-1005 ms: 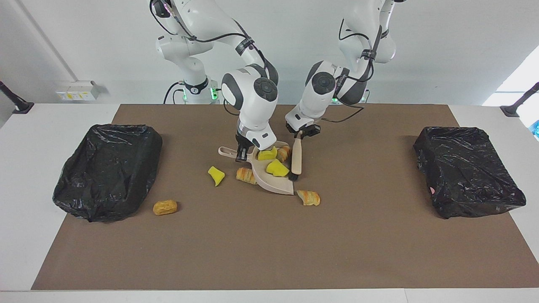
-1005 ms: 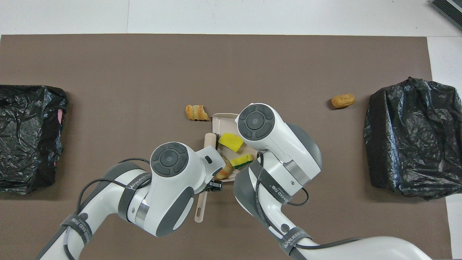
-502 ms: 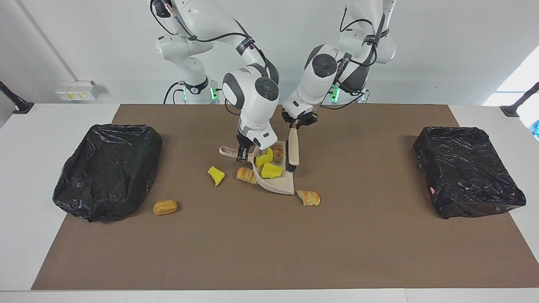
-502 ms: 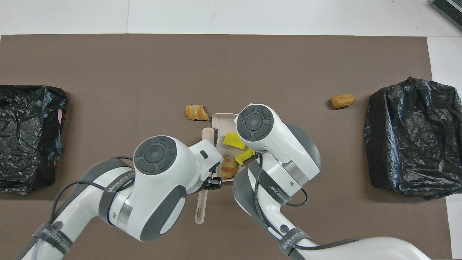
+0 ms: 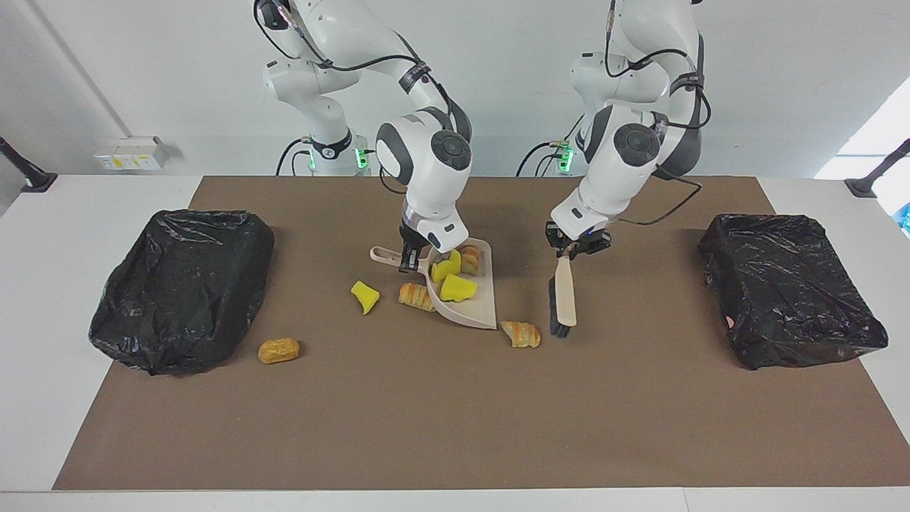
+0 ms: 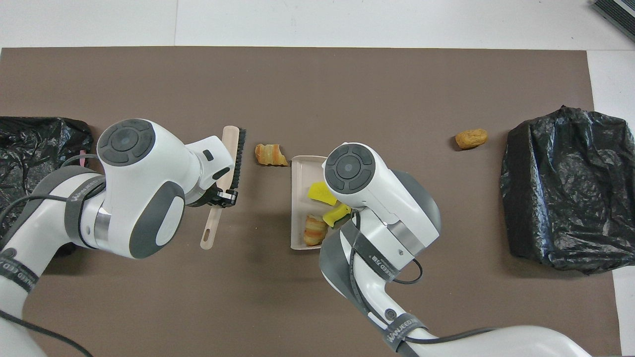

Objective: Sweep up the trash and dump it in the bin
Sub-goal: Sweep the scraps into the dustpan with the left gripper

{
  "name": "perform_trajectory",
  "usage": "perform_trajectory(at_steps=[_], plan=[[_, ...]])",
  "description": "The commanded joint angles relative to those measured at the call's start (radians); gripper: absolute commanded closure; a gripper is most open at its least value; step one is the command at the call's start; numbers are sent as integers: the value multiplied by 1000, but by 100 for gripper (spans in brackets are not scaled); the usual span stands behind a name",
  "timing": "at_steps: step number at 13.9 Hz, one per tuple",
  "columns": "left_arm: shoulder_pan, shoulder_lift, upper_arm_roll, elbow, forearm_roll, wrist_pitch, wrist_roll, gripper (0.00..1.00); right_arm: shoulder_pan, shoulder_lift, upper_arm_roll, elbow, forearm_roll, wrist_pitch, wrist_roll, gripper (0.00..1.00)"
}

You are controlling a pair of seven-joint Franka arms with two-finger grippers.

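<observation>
Two black bag-lined bins sit at either end of my worktop (image 5: 455, 427): one bin (image 5: 181, 288) at the right arm's end, the other bin (image 5: 793, 288) at the left arm's end. Between them lies the beige dustpan (image 5: 475, 306), its mouth turned toward the left arm's end. My right gripper (image 5: 407, 259) has its jaws clamped on the pan's handle. My left gripper (image 5: 577, 245), toward the left arm's end of the mat, has its jaws shut tight on the handle of the brush (image 5: 563, 299), whose black bristles hang above the mat just beside the loose pastry piece (image 5: 521, 333).

The trash is split. Two yellow sponge wedges (image 5: 455, 279) and a pastry piece (image 5: 469, 258) already sit in the pan. A second pastry piece (image 5: 414, 296) touches the pan's outer wall, with a lone sponge wedge (image 5: 365, 296) near it. The bun (image 5: 279, 350) rests well apart, close to the right arm's bin.

All of it looks light and soft; the sponges should slide readily, the pastries may roll or snag. I judge none needs gripping. Bristles pushing low along the mat should move them, and the pan must stay level by its handle.
</observation>
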Motion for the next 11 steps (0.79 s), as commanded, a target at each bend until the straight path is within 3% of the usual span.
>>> perform_trajectory(at_steps=[1, 7, 11], plan=[[10, 73, -11, 63, 41, 3, 31, 100, -3, 13, 3, 40, -29, -61, 45, 100], [-45, 95, -19, 50, 38, 40, 31, 100, -9, 20, 6, 40, -43, -60, 129, 100], [-152, 41, -19, -16, 33, -1, -4, 100, -14, 30, 9, 31, -2, -17, 163, 100]])
